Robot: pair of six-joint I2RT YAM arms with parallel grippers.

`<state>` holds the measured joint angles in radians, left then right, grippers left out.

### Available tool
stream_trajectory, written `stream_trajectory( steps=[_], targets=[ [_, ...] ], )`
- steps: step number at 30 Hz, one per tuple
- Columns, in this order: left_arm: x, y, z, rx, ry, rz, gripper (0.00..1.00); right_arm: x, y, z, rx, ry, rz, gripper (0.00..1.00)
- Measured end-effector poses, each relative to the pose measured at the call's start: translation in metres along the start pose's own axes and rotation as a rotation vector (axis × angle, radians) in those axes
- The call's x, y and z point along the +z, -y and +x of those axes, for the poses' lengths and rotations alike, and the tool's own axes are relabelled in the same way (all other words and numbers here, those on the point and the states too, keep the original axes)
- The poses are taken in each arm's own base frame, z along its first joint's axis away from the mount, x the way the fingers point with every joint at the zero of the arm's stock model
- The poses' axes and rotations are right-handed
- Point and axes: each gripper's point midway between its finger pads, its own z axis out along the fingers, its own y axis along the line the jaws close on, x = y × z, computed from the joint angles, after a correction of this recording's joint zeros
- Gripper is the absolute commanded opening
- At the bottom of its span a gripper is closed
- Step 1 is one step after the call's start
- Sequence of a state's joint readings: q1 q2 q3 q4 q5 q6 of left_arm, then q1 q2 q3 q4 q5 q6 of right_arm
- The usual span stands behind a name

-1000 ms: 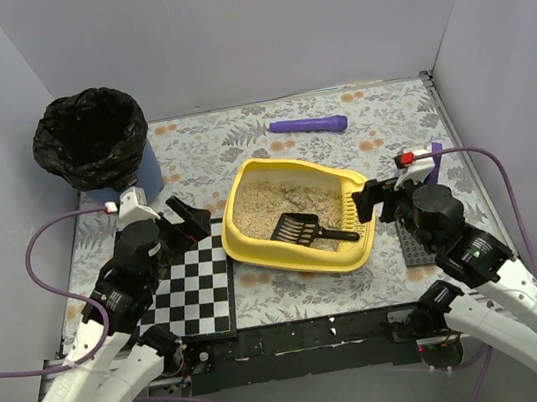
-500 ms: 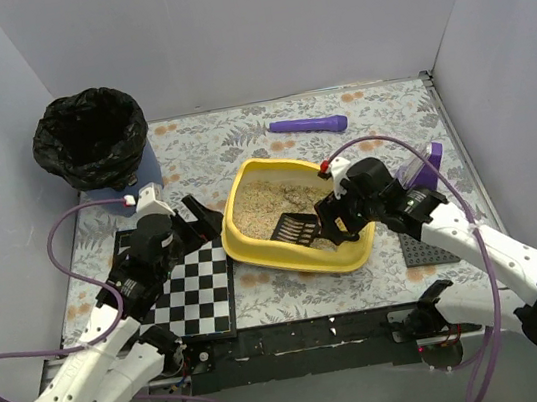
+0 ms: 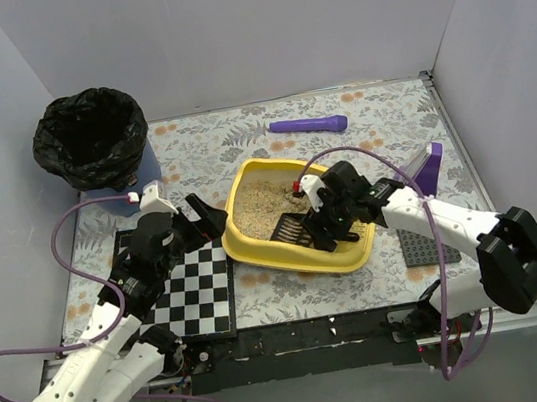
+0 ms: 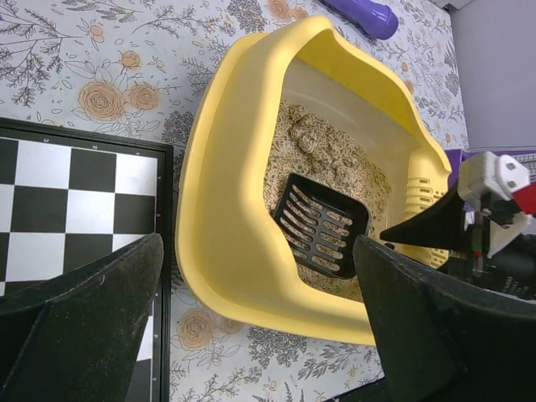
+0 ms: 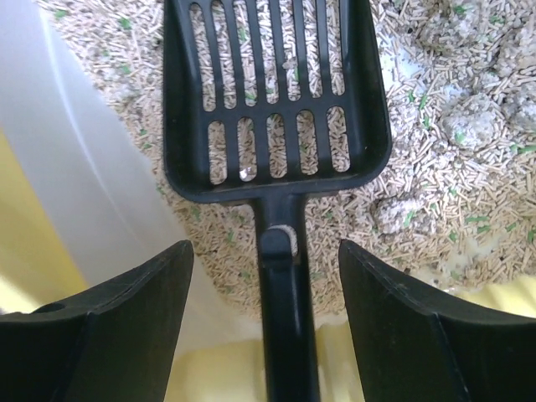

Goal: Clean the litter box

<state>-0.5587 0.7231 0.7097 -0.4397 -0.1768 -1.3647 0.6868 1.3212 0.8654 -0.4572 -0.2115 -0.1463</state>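
While the top view hides the scoop's handle under my right gripper (image 3: 321,225), the right wrist camera shows it plainly. The fingers (image 5: 126,310) are spread wide, with the black slotted scoop (image 5: 272,92) lying on the litter and its handle between them, touching neither. That camera also shows grey clumps (image 5: 473,126). The yellow litter box (image 3: 236,230) sits mid-table beside the checkerboard (image 3: 195,283). My left gripper (image 3: 205,215) hangs open, empty, just beside its left rim.

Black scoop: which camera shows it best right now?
Right wrist view: the scoop fills the frame, slots and handle sharp between the open right hand. Left wrist shows only its slotted head in the litter box; top view shows it small, handle covered.
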Motion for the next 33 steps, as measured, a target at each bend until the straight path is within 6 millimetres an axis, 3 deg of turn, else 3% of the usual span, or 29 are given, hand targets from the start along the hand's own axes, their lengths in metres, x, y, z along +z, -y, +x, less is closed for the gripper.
stream_trajectory(
  steps=[6, 15, 19, 23, 28, 33],
  targets=[
    [-0.004, 0.002, -0.002, 0.005, 0.008, 0.02, 0.98, 0.019, 0.008, 0.013, -0.04, -0.07, -0.006, 0.66],
    [-0.005, 0.002, -0.003, 0.011, 0.012, 0.022, 0.98, 0.028, 0.003, 0.021, -0.076, -0.128, -0.051, 0.23],
    [0.0, 0.0, 0.001, 0.018, -0.003, 0.007, 0.98, 0.019, 0.001, 0.022, -0.062, -0.149, -0.05, 0.1],
    [0.004, 0.001, 0.002, 0.027, -0.01, 0.008, 0.98, 0.001, 0.002, 0.004, -0.067, -0.103, -0.014, 0.01],
    [0.003, 0.016, -0.003, 0.04, -0.003, 0.076, 0.98, -0.029, 0.0, -0.03, -0.061, 0.028, 0.029, 0.01],
    [-0.003, 0.041, -0.011, 0.052, 0.013, 0.202, 0.98, -0.048, -0.004, -0.045, 0.013, 0.106, 0.053, 0.01]
  ],
)
